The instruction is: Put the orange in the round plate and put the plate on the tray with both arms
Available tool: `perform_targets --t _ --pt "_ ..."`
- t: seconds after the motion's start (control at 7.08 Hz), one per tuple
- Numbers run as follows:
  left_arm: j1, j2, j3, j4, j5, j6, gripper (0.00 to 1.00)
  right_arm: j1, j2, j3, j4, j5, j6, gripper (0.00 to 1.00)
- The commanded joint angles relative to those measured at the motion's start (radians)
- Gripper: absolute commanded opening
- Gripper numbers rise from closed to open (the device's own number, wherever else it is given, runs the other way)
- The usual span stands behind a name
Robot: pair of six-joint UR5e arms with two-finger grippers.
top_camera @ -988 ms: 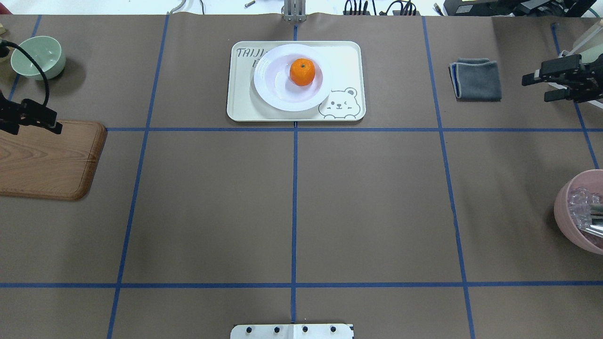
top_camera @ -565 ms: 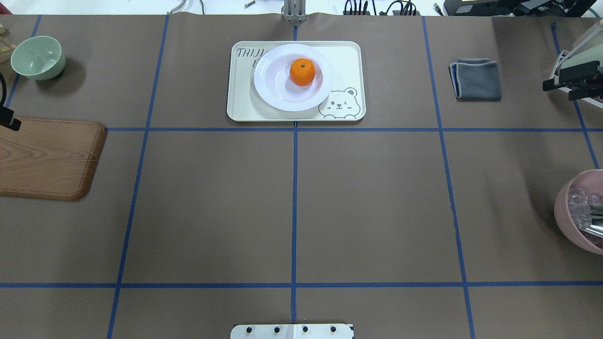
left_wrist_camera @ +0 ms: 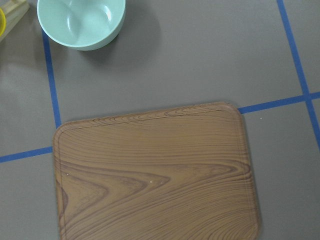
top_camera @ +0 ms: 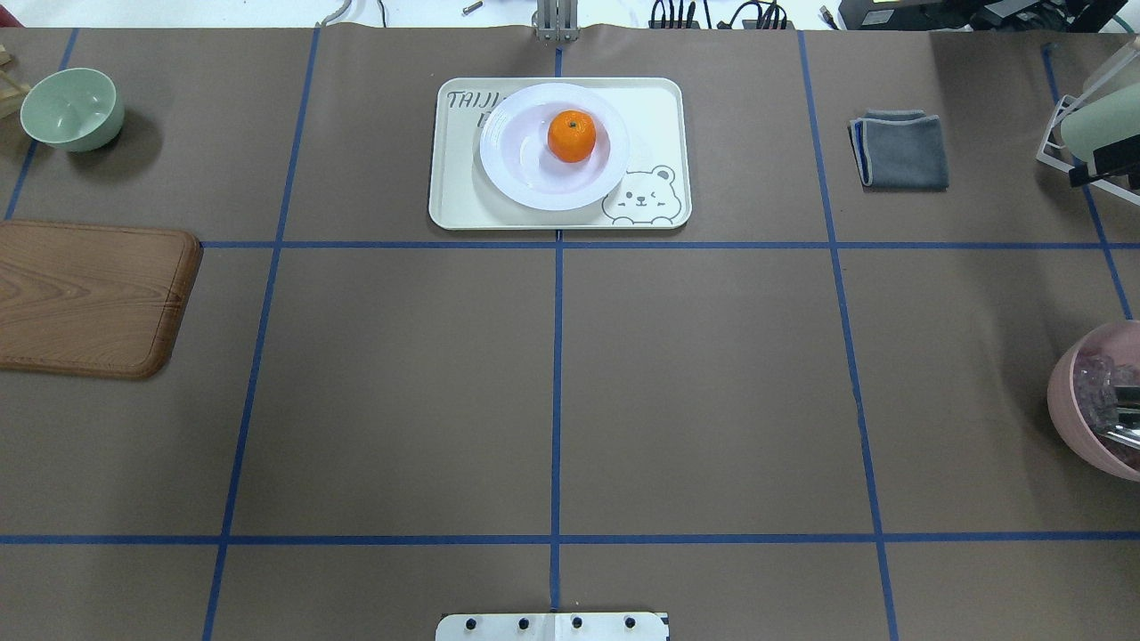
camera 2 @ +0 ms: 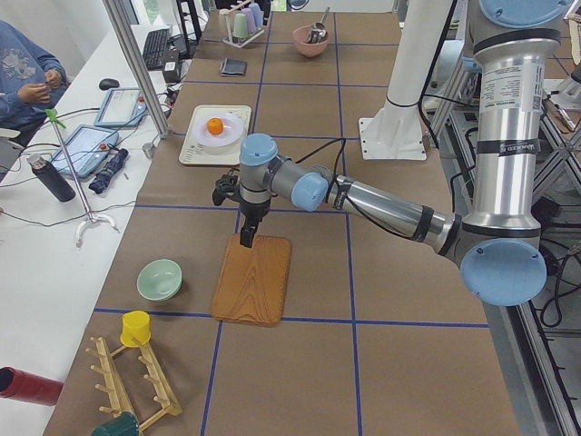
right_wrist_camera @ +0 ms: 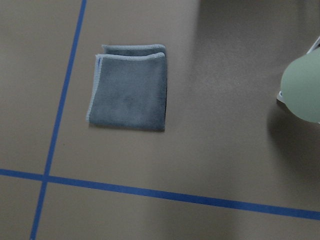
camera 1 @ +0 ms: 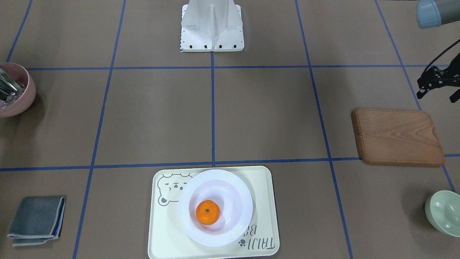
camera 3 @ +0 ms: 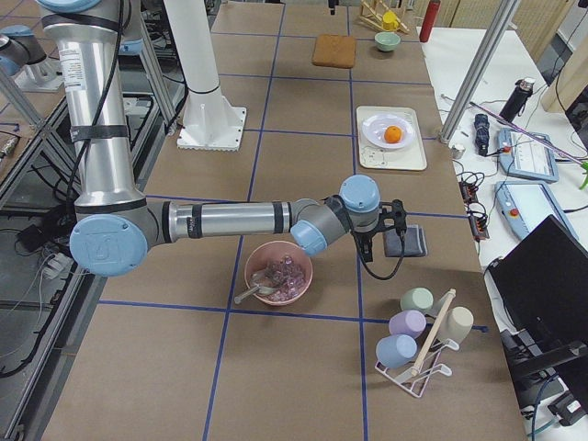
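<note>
The orange (top_camera: 571, 135) lies in the white round plate (top_camera: 508, 169), and the plate rests on the cream tray (top_camera: 655, 111) at the table's far middle. The front-facing view shows the same orange (camera 1: 207, 212), plate (camera 1: 237, 190) and tray (camera 1: 264, 201). My left gripper (camera 1: 436, 95) hovers beyond the wooden board, open and empty, far from the tray. Only a black finger of my right gripper (top_camera: 1104, 165) shows at the overhead view's right edge, near the cup rack and well away from the tray. Neither gripper touches anything.
A wooden board (top_camera: 85, 298) and a pale green bowl (top_camera: 71, 107) lie on the left. On the right are a folded grey cloth (top_camera: 899, 150), a pink bowl (top_camera: 1082, 401) holding utensils and a cup rack (top_camera: 1091, 116). A person sits beyond the table's far edge.
Both arms have drawn outward from the tray: the left gripper has left the overhead view, and the open right gripper has slid almost off its right edge. Orange, plate and tray stay put.
</note>
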State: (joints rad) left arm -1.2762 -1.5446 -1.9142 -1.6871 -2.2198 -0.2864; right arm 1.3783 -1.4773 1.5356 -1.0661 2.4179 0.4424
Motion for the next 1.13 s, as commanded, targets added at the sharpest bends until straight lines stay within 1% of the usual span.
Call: perform_targets --t 0.0,0.14,0.28,0.56,0.71,0.99 --pt "-0.003 0.006 0.006 0.001 0.002 0.01 0.99 0.033 0.032 0.006 -0.24 -0.046 -0.266 1.0" --pt "-0.005 0.006 0.011 0.001 0.003 0.012 0.99 0.05 0.046 0.006 -0.312 -0.06 -0.343 1.0" --pt "-0.02 0.006 0.024 0.001 0.003 0.051 0.99 0.051 0.046 0.005 -0.337 -0.095 -0.4 1.0" --pt "-0.043 0.005 0.056 0.01 0.002 0.088 0.99 0.071 0.048 0.009 -0.408 -0.105 -0.488 1.0" --pt "-0.043 -0.008 0.058 0.047 0.0 0.089 0.99 0.059 0.058 0.043 -0.469 -0.105 -0.491 1.0" --pt "-0.043 -0.034 0.052 0.144 0.0 0.089 0.99 0.032 0.191 0.049 -0.683 -0.106 -0.49 1.0"
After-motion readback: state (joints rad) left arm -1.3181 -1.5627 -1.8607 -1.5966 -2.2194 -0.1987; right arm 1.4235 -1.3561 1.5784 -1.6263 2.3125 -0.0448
